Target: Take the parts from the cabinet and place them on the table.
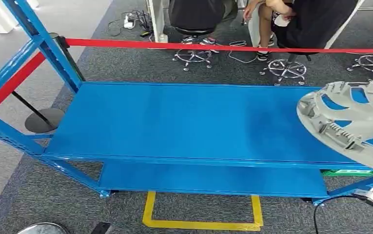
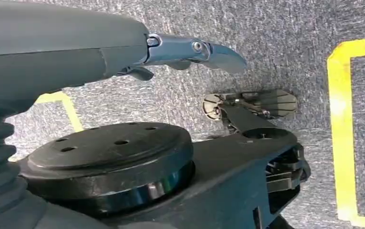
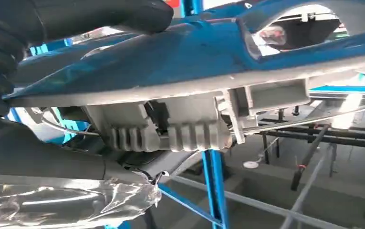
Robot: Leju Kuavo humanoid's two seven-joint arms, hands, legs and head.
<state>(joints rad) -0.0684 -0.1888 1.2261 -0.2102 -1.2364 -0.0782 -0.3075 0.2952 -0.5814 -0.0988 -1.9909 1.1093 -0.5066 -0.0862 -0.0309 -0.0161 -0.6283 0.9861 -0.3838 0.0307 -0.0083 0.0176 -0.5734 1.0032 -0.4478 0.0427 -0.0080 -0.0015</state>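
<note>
1. The part in play is a grey wheel cover (image 1: 350,122), tilted, at the right end of the blue cabinet (image 1: 184,122). It is above the top shelf and overhangs the front edge; I cannot tell whether its far rim touches the shelf.
2. The right hand (image 3: 51,95) is clamped on the cover's rim, thumb over one face and fingers under the other, seen close up in the right wrist view along with the cover's ribbed clips.
3. The left hand (image 2: 190,50) hangs down over the grey carpet, fingers apart and holding nothing.
4. Progress, as I judge it: the cover is being taken out of the cabinet and has not yet reached the table. Carrying it to the table and releasing it there is what is left for this part.
5. The cabinet's top shelf holds nothing else, and the lower shelf (image 1: 213,178) looks bare too.
6. Beyond the cabinet run a red barrier tape (image 1: 223,47) and office chairs with a seated person (image 1: 291,19).
</note>
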